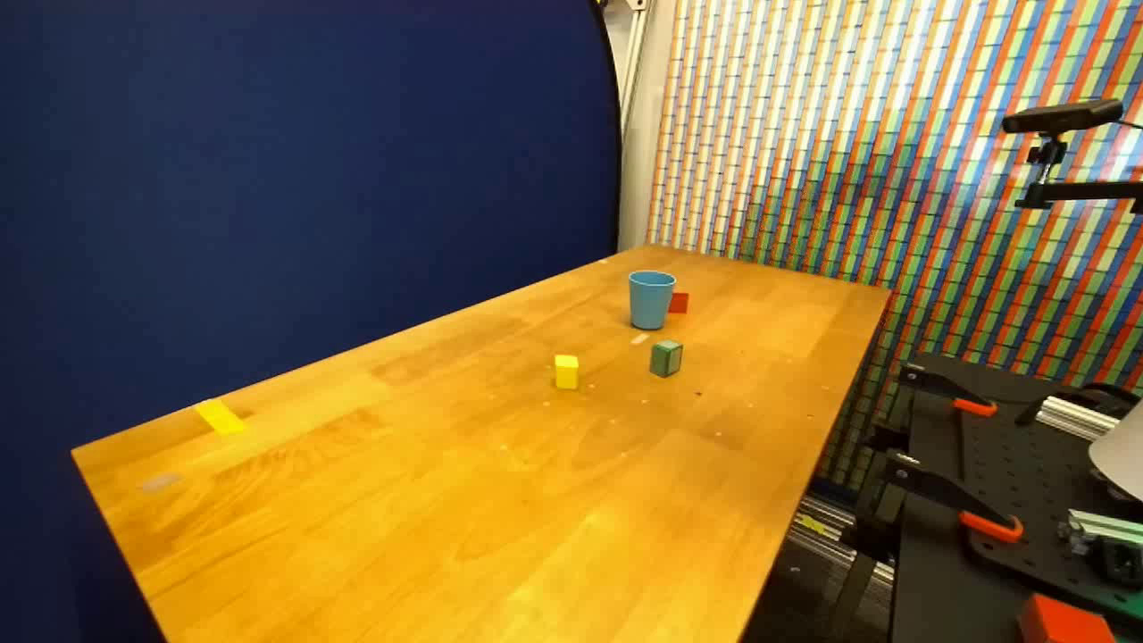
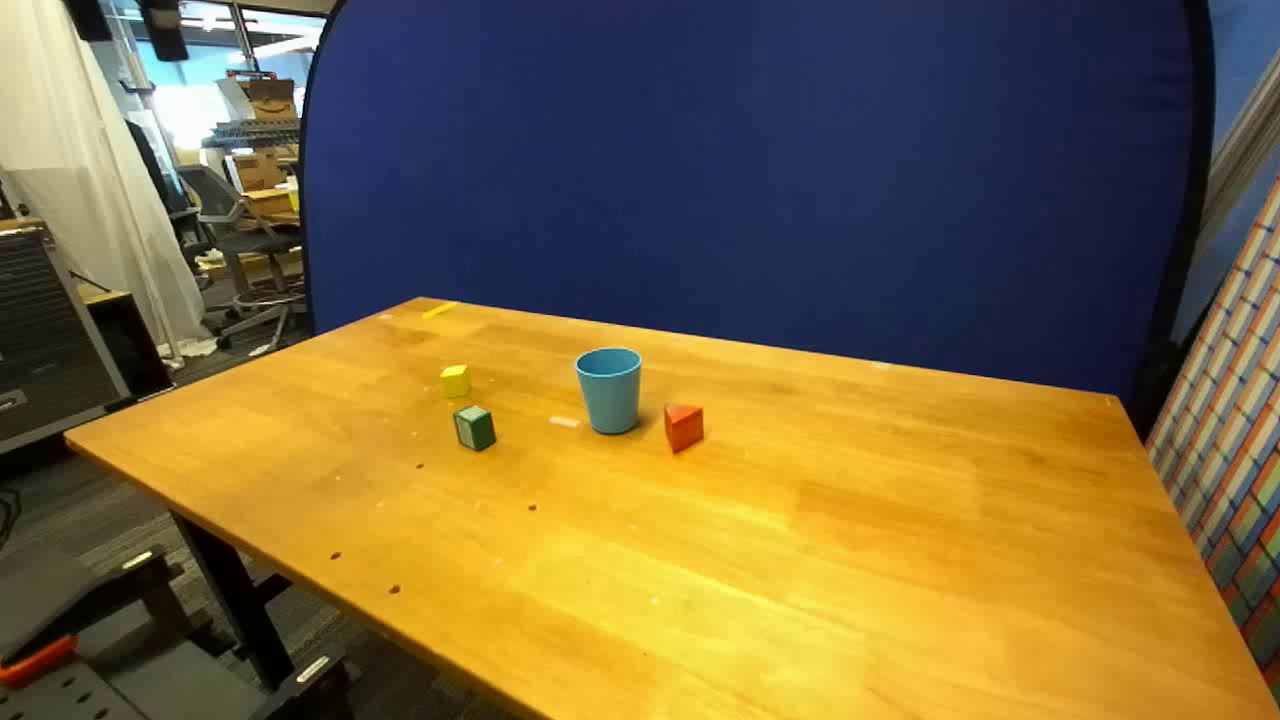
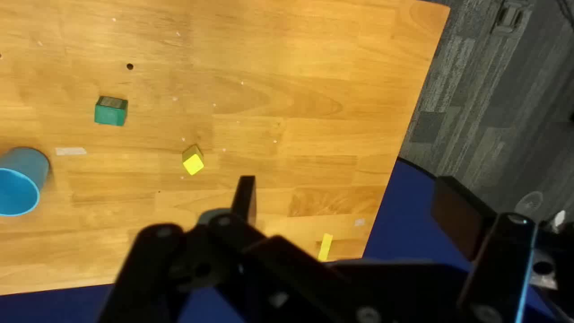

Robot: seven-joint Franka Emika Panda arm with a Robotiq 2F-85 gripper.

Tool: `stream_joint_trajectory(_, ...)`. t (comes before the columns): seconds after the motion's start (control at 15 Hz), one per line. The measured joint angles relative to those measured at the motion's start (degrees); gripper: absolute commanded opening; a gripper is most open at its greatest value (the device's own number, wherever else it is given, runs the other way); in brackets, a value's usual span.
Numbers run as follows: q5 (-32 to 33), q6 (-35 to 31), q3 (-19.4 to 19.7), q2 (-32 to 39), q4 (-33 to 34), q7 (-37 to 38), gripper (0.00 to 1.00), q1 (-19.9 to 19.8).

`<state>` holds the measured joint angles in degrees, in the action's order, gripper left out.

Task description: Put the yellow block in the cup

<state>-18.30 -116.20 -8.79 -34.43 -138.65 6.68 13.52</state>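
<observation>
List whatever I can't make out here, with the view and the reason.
Red block: left part hidden behind the cup in an exterior view.
Cup floor: hidden by the near wall in both exterior views.
Cup rim: partly cut off by the left edge of the wrist view.
Red object: cut off by the bottom edge of an exterior view.
Jaws: out of frame in an exterior view.

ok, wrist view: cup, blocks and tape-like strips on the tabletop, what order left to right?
Blue cup → pale strip → green block → yellow block → yellow strip.
</observation>
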Motion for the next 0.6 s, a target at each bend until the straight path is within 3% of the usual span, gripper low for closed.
stream_joint_trajectory(0.6,0.0,0.1,0.0,-0.3,1.1,0.0,1.00,0.0)
